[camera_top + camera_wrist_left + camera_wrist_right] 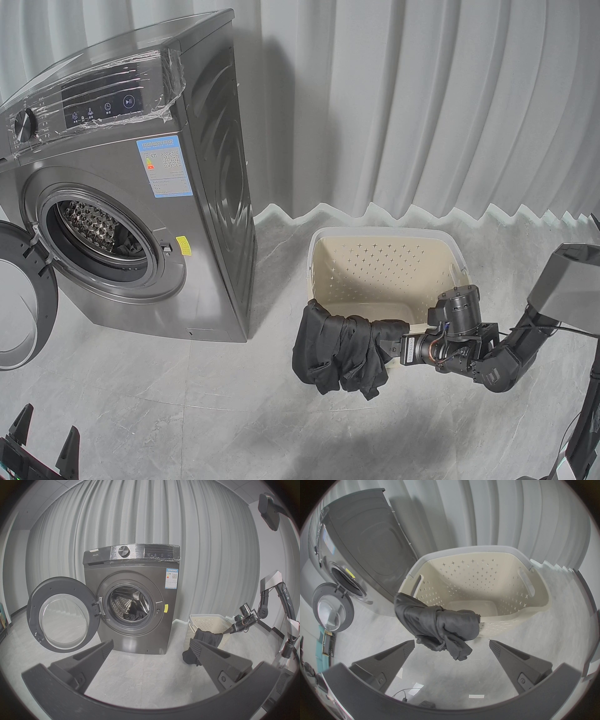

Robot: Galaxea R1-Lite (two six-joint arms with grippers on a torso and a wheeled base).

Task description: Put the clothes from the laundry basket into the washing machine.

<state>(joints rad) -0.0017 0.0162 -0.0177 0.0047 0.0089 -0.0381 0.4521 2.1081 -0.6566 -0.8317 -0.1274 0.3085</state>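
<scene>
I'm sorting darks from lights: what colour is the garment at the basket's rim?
The garment is plain black; head view shows it best.

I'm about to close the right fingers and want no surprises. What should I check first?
1. Washing machine door open: ok.
2. Room in the drum, dark cloth already inside: ok.
3. Right gripper fingers open: ok.
4. Black garment hanging over the basket rim, within reach: ok.
5. Garment deep enough between the fingers: cannot tell.
6. Left gripper clear of the garment, open: ok.
</scene>
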